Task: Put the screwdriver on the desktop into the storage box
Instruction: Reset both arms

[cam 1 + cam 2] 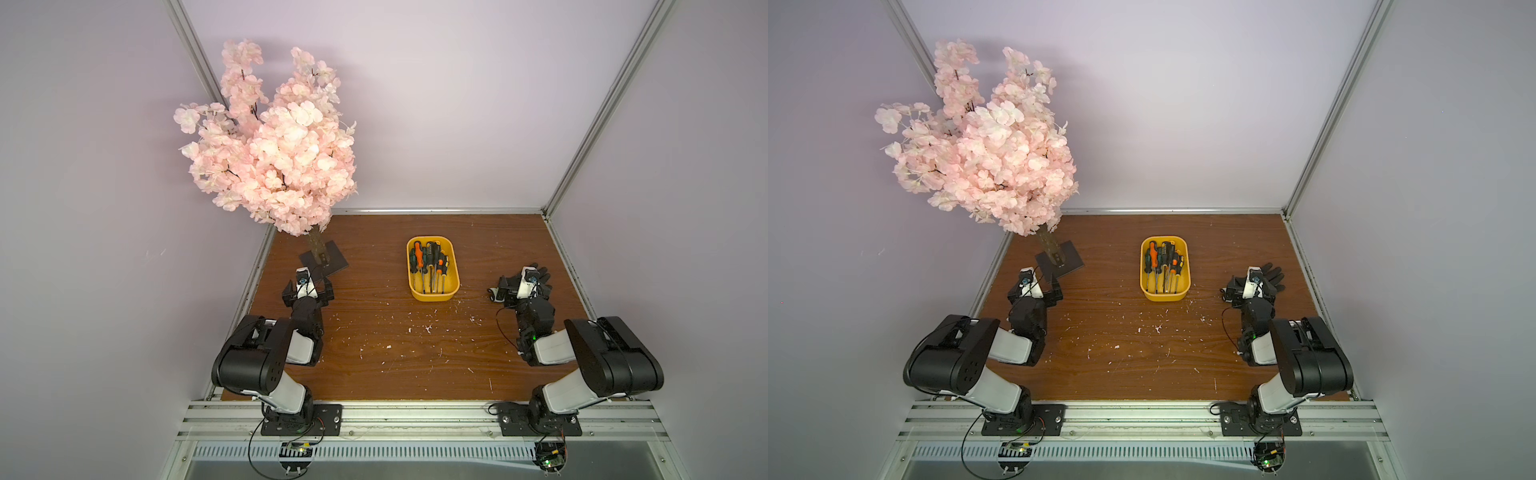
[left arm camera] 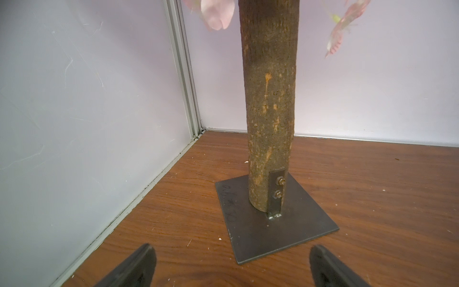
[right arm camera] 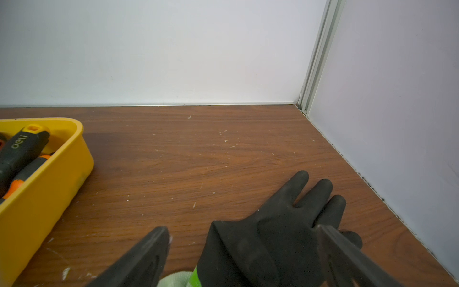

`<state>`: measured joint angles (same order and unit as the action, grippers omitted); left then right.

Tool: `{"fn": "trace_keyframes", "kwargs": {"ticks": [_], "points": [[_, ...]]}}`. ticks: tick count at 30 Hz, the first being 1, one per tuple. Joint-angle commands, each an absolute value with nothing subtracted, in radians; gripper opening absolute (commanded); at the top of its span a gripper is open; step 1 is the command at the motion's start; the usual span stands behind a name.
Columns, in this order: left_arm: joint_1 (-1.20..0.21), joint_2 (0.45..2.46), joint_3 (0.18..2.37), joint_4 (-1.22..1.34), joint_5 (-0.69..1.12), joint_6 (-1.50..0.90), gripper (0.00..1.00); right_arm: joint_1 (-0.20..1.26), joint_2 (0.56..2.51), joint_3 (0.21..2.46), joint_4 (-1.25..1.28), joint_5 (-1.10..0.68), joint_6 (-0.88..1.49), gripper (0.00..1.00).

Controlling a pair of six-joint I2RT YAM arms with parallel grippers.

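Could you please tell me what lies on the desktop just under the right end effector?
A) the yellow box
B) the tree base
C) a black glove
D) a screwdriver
C: a black glove lies flat beneath the open right end effector.

The desktop (image 1: pixel 374 353) is made of brown wood and is marked with small white flecks (image 1: pixel 428 330). A yellow storage box (image 1: pixel 432 296) is set near its middle, toward the back. A dark square tree base (image 1: pixel 336 259) is placed by the back left corner. A black glove (image 3: pixel 280 231) is laid flat near the right edge, well apart from the storage box.
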<state>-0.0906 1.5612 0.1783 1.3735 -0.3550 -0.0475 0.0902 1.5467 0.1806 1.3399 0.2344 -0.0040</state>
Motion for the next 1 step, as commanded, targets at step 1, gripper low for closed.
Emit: {"fn": "trace_keyframes", "kwargs": {"ticks": [1], "points": [[-0.081,1.564,0.173,1.403,-0.347,-0.034,0.99,0.093,1.545,0.197,1.362,0.224,-0.017,1.00]]}}
